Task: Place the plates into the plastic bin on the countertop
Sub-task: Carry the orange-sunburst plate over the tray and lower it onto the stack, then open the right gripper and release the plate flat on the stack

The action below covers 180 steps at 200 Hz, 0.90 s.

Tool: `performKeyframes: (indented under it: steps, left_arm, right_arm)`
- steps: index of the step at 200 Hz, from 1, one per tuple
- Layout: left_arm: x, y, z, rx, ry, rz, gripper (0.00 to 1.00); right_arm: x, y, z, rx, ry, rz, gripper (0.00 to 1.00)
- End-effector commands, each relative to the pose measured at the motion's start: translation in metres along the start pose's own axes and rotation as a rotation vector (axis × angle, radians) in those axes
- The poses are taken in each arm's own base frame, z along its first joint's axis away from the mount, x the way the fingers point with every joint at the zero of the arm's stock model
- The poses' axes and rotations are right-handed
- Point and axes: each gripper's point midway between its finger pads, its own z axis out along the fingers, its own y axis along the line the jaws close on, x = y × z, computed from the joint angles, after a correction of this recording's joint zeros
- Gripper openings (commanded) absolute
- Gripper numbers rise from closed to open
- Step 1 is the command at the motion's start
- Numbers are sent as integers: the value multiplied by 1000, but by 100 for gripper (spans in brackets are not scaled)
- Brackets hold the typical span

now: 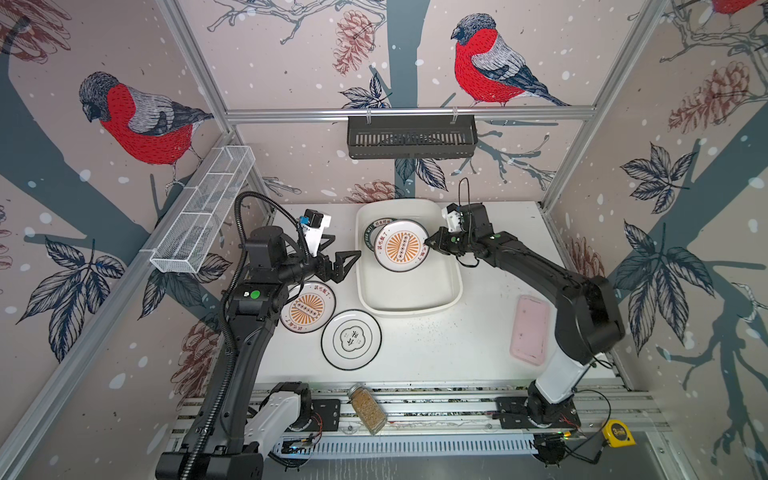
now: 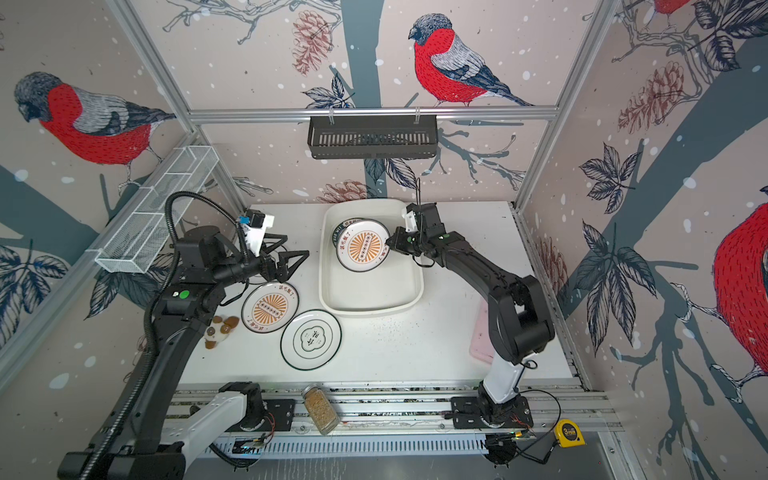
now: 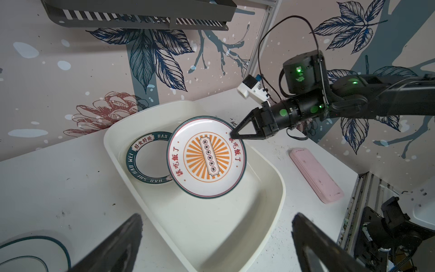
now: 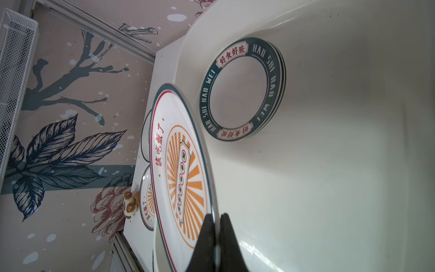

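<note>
In plastic bin (image 3: 211,223), stacked green-banded plates (image 3: 150,160)

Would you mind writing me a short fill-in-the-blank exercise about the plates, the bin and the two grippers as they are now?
1. The right gripper is shut on the rim of the held sunburst plate, tilted over the plastic ___.
2. The left gripper holds nothing; its jaws stand ___.
3. Counting the cloud-emblem plate and its sunburst neighbour, ___ plates lie on the countertop.
4. The lettered plate lying in the bin has a dark ___ rim band.

Missing words: bin, open, two, green.
</note>
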Motion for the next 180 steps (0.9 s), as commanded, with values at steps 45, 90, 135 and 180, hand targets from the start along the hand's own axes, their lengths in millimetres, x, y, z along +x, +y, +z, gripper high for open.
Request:
performKeyframes:
  steps: [45, 90, 135, 180]
  left_arm:
    - [-8, -2, 0, 21, -30, 23, 98]
    - [-5, -1, 2, 22, -26, 17, 98]
    - [-6, -1, 3, 28, -28, 13, 98]
    - [-5, -1, 4, 33, -28, 13, 98]
  right_arm:
    - [-56, -15, 59, 2, -65, -75, 2]
    - [-68, -32, 87, 1, -59, -46, 2]
    - [-68, -45, 108, 16, -35, -17, 4]
    - [-66, -53, 119, 18, -24, 1, 4]
